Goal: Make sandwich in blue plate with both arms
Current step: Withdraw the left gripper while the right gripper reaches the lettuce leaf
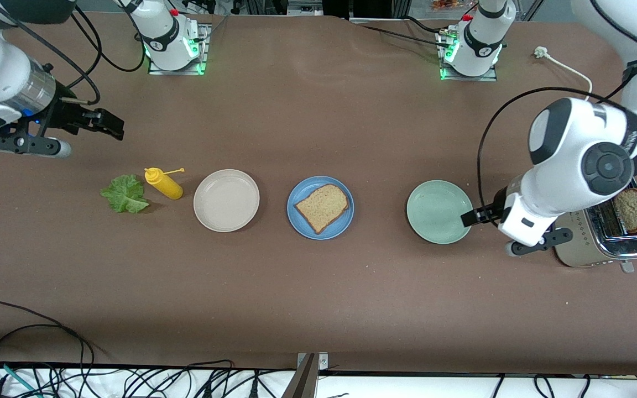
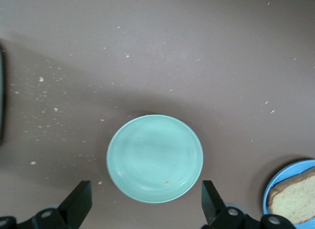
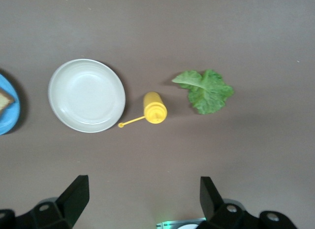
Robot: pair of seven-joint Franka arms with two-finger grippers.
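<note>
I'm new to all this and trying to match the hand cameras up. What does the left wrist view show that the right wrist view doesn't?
Only the left wrist view shows the mint plate and the open left gripper. Only the right wrist view shows the white plate, yellow bottle, lettuce and open right gripper. Both catch an edge of the blue plate with bread on it.

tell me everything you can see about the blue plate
The blue plate is round, shallow and matte, with a raised rim. It sits flat on the brown table, between the white plate and the green plate, touching neither. One slice of brown speckled bread with a darker crust lies flat on it. No pincer is near it.
</note>
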